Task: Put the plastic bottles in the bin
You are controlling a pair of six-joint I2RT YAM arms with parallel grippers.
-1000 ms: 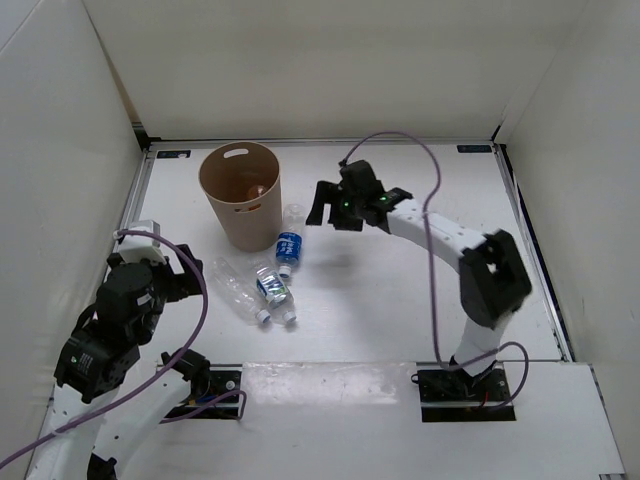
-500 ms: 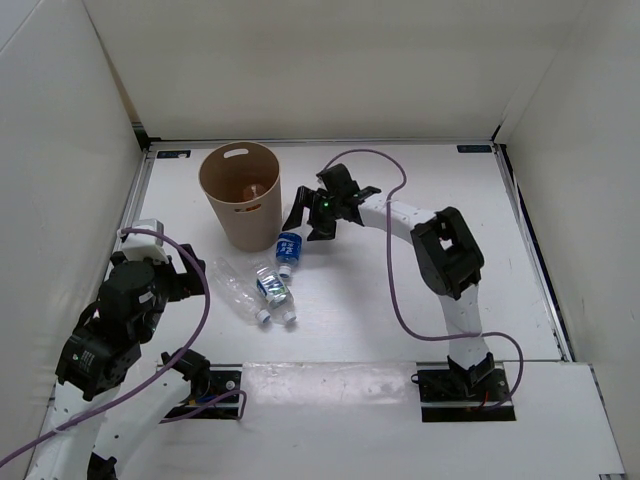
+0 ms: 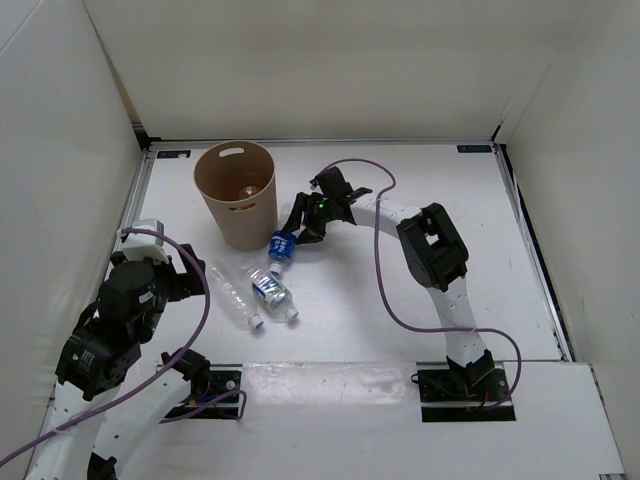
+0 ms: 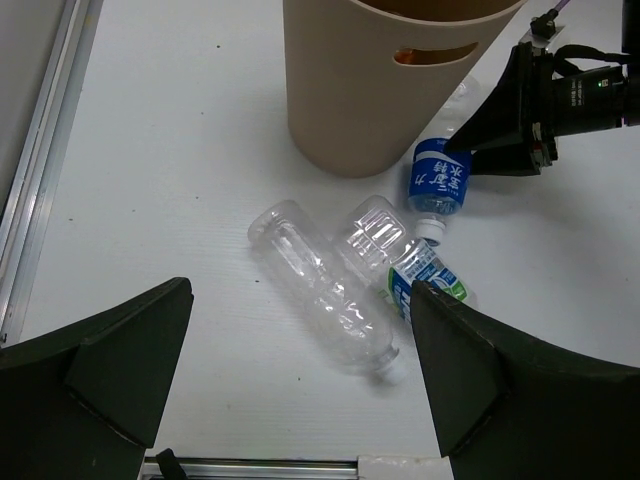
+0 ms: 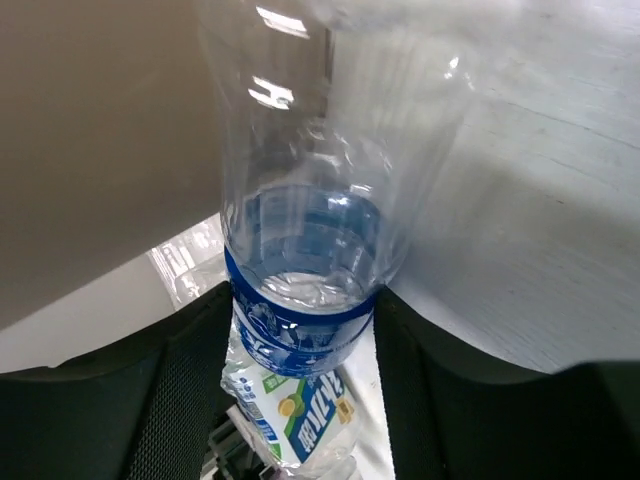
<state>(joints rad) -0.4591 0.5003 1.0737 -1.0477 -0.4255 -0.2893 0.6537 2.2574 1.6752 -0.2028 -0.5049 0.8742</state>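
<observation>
Right gripper [image 3: 303,220] has its jaws closed against both flanks of the blue-labelled bottle [image 3: 283,248]. The wrist view shows the fingers [image 5: 170,400] pressed to the clear body at the label band. The hold is on the base half and the white cap [image 4: 432,230] points away from the gripper, which is judged to suit a lift and tip into the bin. Whether the bottle has left the table [image 3: 400,300] cannot be told.

Left gripper [image 4: 300,330] stands wide open with nothing in it, above the near-left of the table and looking down on the loose bottles. It is judged to be waiting its turn.

Bin [image 3: 235,222] is upright at the far left, its mouth clear of obstruction. Orange colour shows through the handle slot [image 4: 430,50], judged to be the orange bottle, already inside.

Clear unlabelled bottle [image 3: 235,295] lies on its side, nearer the arms than the bin.

Blue-and-green-labelled bottle [image 3: 272,288] lies touching or just beside the unlabelled one, and their caps point toward the arms. The held bottle lies just beside the bin's foot, so the carry is judged short.

Three bottles remain outside the bin.
</observation>
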